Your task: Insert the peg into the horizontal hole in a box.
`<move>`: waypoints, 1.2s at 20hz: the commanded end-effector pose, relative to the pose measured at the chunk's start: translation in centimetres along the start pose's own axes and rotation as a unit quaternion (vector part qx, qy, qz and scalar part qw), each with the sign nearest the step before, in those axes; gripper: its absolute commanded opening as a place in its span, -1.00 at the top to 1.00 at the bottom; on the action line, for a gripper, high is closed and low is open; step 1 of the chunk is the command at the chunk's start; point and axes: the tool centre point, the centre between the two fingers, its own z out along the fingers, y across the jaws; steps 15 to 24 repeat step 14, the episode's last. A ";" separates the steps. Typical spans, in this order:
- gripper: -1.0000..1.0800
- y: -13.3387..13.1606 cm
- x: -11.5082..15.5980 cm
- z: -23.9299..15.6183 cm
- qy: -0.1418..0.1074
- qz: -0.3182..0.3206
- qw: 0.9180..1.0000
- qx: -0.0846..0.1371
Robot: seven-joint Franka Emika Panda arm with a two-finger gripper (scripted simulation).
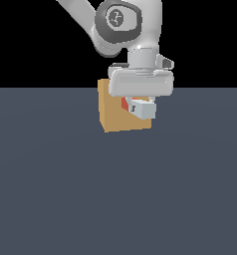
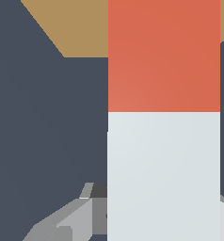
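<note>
Peg in the gripper, before the box.

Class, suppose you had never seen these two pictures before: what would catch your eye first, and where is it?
First the big white gripper, hanging right in front of the tan box near the middle of the exterior view, on a dark floor. It grips the peg, whose red-orange end points at the box. In the wrist view the peg runs from top to bottom of the picture, right of centre, red-orange part towards the box, pale grey part nearer the fingers.
</note>
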 end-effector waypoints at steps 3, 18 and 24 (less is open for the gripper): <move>1.00 0.1 5.1 -0.3 0.002 -0.007 1.000 -0.003; 1.00 0.2 9.9 -0.5 0.002 -0.007 1.000 -0.004; 1.00 0.2 9.9 -0.5 0.002 -0.007 1.000 -0.004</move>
